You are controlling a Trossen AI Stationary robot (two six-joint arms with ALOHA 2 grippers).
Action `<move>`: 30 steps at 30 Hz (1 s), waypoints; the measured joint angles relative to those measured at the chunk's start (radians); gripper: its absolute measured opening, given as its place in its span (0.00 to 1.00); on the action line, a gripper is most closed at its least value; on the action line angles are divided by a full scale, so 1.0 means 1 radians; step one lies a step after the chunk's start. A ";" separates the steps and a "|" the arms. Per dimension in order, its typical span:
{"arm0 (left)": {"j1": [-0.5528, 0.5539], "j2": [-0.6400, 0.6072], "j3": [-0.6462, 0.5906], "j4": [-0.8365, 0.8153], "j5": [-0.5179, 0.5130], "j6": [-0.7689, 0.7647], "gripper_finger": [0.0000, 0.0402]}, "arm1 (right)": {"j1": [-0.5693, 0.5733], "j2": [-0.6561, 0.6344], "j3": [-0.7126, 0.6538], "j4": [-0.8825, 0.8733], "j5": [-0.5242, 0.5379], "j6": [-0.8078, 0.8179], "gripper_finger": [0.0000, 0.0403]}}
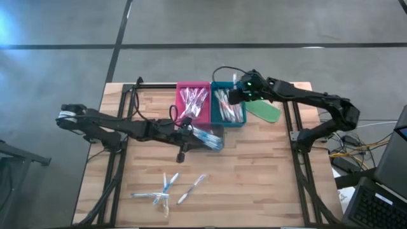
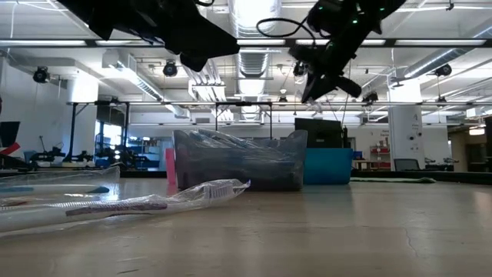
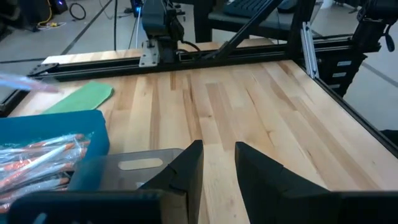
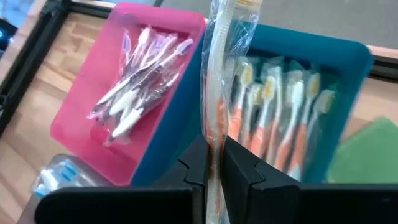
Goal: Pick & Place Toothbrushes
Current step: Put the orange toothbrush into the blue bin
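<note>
The tabletop (image 1: 254, 172) is pale wood in butcher-block strips, framed by black metal rails. Three small plastic trays sit together toward its far side: a pink tray (image 1: 193, 105), a teal tray (image 1: 229, 107) touching it, and a grey tray (image 1: 206, 137) just in front. Each holds slim toothbrushes in clear crinkly wrappers: pinkish ones (image 4: 140, 74) in the pink tray, orange-handled ones (image 4: 273, 118) in the teal, blue ones (image 1: 206, 135) in the grey. A flat green oblong piece (image 1: 264, 110) lies beside the teal tray.

The right pincer (image 4: 214, 165) hangs above the teal tray, clamped tight on one wrapped toothbrush (image 4: 217, 81) with an orange handle, which stands upright between its fingers; its lower end is cut off from sight.

The left pincer (image 3: 217, 165) hovers over the grey tray, fingers a little apart with nothing between them.

More wrapped toothbrushes (image 1: 166, 188) lie loose near the front of the tabletop, well apart from the trays; their colours are hard to make out through the film.
</note>
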 joint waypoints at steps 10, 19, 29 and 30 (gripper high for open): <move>0.000 0.000 0.000 -0.007 0.000 -0.002 0.24 | -0.029 0.331 0.331 -0.338 -0.008 -0.004 0.05; 0.000 0.000 0.000 -0.007 0.000 -0.036 0.24 | -0.039 0.557 0.494 -0.417 -0.078 -0.004 0.05; 0.000 0.000 -0.012 -0.008 0.000 -0.068 0.24 | -0.057 0.691 0.534 -0.451 -0.129 -0.024 0.05; 0.000 0.000 -0.012 -0.008 0.000 -0.069 0.24 | -0.060 0.698 0.536 -0.450 -0.129 -0.027 0.05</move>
